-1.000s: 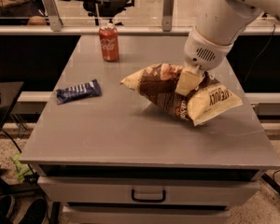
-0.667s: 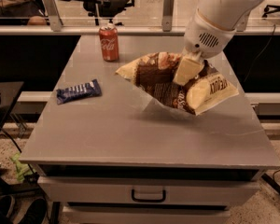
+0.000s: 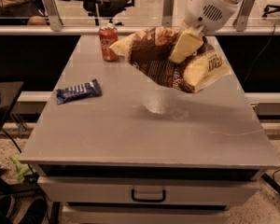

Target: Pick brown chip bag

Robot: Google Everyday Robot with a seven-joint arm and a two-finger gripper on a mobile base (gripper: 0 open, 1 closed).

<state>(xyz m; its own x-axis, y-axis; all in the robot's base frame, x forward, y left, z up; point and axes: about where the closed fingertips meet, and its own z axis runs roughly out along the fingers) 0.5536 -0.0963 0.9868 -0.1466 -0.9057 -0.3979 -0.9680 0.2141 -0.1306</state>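
Note:
The brown chip bag [image 3: 163, 62] hangs in the air above the far middle of the grey table [image 3: 130, 129], tilted, with its pale yellow ends at left and right. My gripper [image 3: 184, 45] comes down from the upper right and is shut on the bag's top middle; one pale finger [image 3: 183, 45] shows against the brown panel. The bag's shadow falls on the tabletop below it.
A red soda can [image 3: 108, 42] stands at the far left of the table, close to the bag's left end. A dark-blue snack bar wrapper [image 3: 78, 91] lies at the left. A railing and chairs stand behind; a drawer [image 3: 148, 192] is below the front edge.
The gripper has risen with the chip bag in it; the bag has gone from hanging low over the table to hanging well above it, and shifted slightly toward the far side.

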